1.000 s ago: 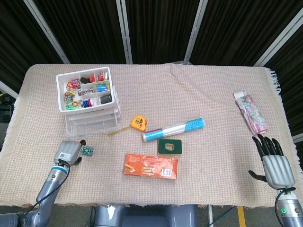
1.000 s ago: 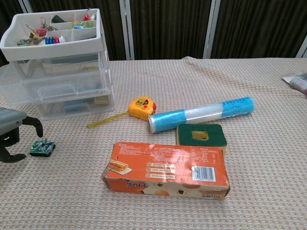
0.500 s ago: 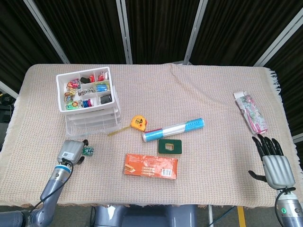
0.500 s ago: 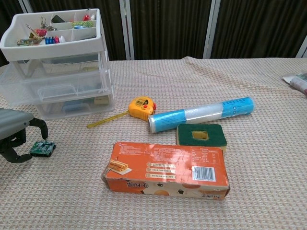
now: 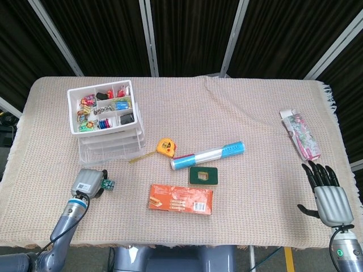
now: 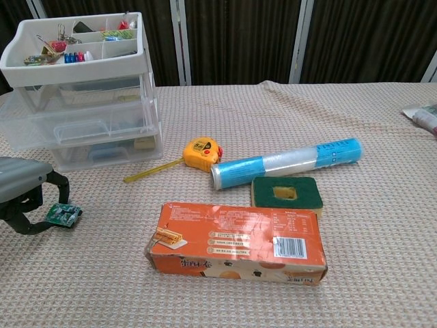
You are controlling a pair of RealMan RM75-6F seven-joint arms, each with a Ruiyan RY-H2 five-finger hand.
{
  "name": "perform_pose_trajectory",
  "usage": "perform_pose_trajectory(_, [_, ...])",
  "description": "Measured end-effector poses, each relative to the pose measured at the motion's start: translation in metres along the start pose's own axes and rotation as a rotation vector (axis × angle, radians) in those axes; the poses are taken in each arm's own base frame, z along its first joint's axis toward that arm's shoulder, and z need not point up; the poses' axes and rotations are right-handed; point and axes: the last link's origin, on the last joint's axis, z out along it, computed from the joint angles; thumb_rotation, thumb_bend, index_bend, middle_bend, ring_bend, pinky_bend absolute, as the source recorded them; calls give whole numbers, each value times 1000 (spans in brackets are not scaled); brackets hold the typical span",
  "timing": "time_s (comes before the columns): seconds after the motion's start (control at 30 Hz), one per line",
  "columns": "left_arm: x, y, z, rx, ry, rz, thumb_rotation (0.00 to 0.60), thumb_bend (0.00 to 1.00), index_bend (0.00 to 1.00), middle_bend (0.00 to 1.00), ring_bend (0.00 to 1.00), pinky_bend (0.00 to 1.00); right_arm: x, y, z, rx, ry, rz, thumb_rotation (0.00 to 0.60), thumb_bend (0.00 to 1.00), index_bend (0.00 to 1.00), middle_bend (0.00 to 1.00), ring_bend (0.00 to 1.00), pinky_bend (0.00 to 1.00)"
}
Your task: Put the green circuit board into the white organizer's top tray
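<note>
The small green circuit board (image 6: 64, 215) (image 5: 107, 185) sits low at the tablecloth, in front of the white organizer (image 6: 82, 67) (image 5: 72, 113). My left hand (image 6: 26, 198) (image 5: 87, 181) is over the board's left side. Its curled fingers (image 6: 60, 183) close around the board, which is pinched between a finger and the thumb and tilted slightly. The organizer's top tray (image 5: 129, 104) holds several small coloured items in its compartments. My right hand (image 5: 328, 195) hovers at the table's front right edge with fingers spread, holding nothing; the chest view does not show it.
An orange box (image 6: 236, 243), a green sponge (image 6: 286, 193), a blue and clear tube (image 6: 285, 162) and a yellow tape measure (image 6: 201, 151) lie in the middle. A printed packet (image 5: 300, 134) lies at the far right. The organizer's clear drawers (image 6: 89, 130) stand just behind the board.
My left hand slid right onto the circuit board and its fingers curled in around it; the board shifted a little right and tilted. The right hand stayed still.
</note>
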Motion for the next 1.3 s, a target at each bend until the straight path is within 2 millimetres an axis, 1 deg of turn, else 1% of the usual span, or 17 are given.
perform_pose_trajectory(0.17, [7,2,-8,-32,19,-8,600,449,549,983,948,756,0,0,0,-4,0,-2,600,0,47,0,0,0])
perform_pose_trajectory(0.37, [23,7,-24,-92,65,-15,600,451,548,983,948,756,0,1,0,-12,5,-8,600,0,48,0,0,0])
perform_pose_trajectory(0.63, [50,20,-50,-189,122,-66,600,450,548,983,948,756,0,0,0,-22,12,-6,600,0,48,0,0,0])
perform_pose_trajectory(0.8, [74,29,-64,-242,171,-100,600,450,547,983,948,756,0,0,0,-21,11,-6,600,0,48,0,0,0])
perform_pose_trajectory(0.9, [91,31,-64,-246,213,-113,600,449,549,983,948,756,0,0,0,-20,12,-7,600,0,48,0,0,0])
perform_pose_trajectory(1.03, [113,30,-56,-226,265,-131,600,450,550,983,948,756,0,0,0,-18,12,-7,600,0,48,0,0,0])
perform_pose_trajectory(1.2, [140,25,-42,-177,301,-140,600,450,550,982,948,756,0,0,0,-17,11,-7,600,0,48,0,0,0])
perform_pose_trajectory(1.3, [151,22,-32,-141,296,-138,600,449,550,982,948,756,0,0,0,-17,10,-6,600,0,48,0,0,0])
